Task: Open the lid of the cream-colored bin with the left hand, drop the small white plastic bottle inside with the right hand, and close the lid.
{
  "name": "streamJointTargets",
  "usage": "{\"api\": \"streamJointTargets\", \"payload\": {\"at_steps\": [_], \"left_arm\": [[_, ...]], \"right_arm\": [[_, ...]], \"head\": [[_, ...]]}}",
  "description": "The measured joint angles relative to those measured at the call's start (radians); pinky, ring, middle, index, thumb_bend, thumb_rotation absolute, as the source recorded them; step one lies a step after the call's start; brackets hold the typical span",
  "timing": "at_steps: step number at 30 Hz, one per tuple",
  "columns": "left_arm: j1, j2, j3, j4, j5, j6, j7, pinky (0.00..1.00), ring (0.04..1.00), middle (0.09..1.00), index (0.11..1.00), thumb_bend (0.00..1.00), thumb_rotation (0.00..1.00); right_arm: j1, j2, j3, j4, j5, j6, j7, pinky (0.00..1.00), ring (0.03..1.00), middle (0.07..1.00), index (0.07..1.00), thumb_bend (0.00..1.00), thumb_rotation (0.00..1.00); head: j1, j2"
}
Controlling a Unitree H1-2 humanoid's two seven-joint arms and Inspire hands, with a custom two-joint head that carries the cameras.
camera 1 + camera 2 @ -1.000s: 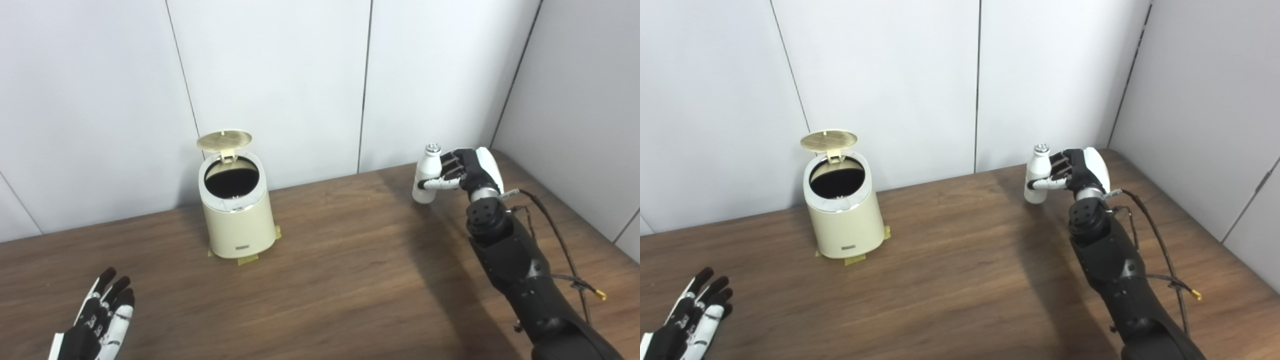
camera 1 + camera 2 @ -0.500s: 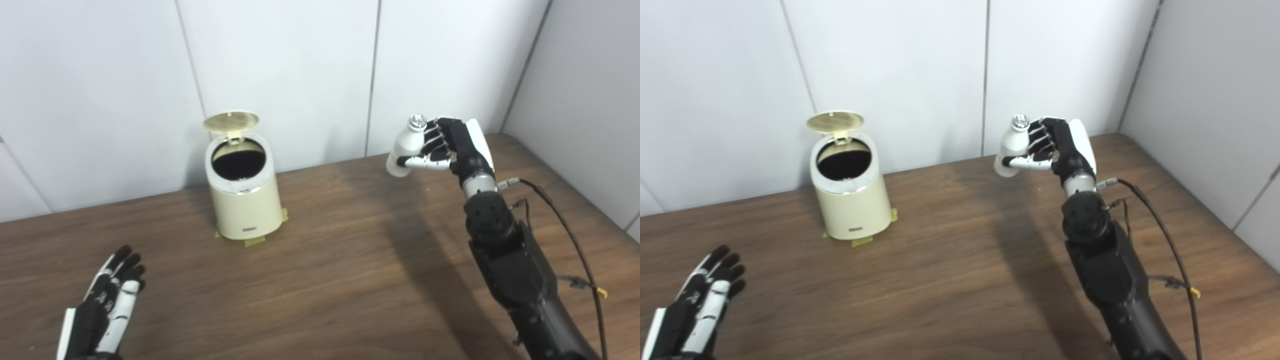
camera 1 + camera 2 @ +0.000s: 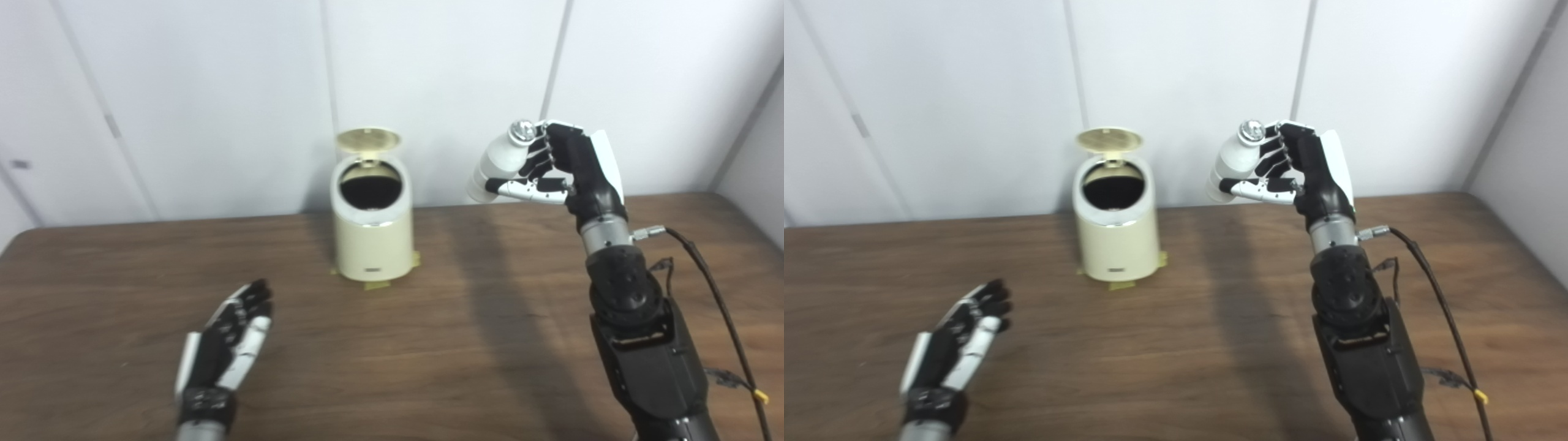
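The cream-colored bin (image 3: 372,236) stands at the back of the wooden table (image 3: 429,343), taped down at its base. Its round lid (image 3: 367,140) is tipped up behind the dark opening. High in the air to the right of the bin, my right hand (image 3: 569,168) is shut on the small white plastic bottle (image 3: 499,164), which leans with its silver cap up. My left hand (image 3: 229,340) hovers low over the table in front and to the left of the bin, partly open, fingers close together and holding nothing.
White wall panels (image 3: 202,92) close the table at the back and right. A black cable (image 3: 716,306) runs along my right forearm to a yellow tip. Yellow tape (image 3: 380,284) marks the bin's base.
The camera has swung left, shifting the whole picture right. My right hand has lifted the bottle off the table and carried it up and toward the bin. The lid stays up.
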State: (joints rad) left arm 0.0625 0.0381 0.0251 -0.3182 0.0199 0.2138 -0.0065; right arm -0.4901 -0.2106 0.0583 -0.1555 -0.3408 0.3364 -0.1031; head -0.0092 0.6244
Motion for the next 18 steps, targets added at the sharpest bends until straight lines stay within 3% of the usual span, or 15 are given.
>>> {"api": "streamJointTargets", "payload": {"at_steps": [8, 18], "left_arm": [[0.001, -0.011, -0.02, 0.024, 0.025, -0.011, 0.012, 0.8, 0.833, 0.833, 0.853, 0.58, 0.61], [0.001, -0.015, -0.029, 0.029, 0.035, -0.035, 0.032, 0.79, 0.831, 0.838, 0.864, 0.57, 0.61]], "right_arm": [[-0.049, 0.036, 0.055, 0.14, -0.046, -0.146, -0.015, 0.35, 0.421, 0.486, 0.497, 0.52, 0.0], [-0.149, 0.082, 0.074, 0.23, -0.085, -0.212, -0.031, 0.34, 0.42, 0.495, 0.487, 0.52, 0.0]], "head": [[0.021, -0.015], [0.029, -0.026]]}}
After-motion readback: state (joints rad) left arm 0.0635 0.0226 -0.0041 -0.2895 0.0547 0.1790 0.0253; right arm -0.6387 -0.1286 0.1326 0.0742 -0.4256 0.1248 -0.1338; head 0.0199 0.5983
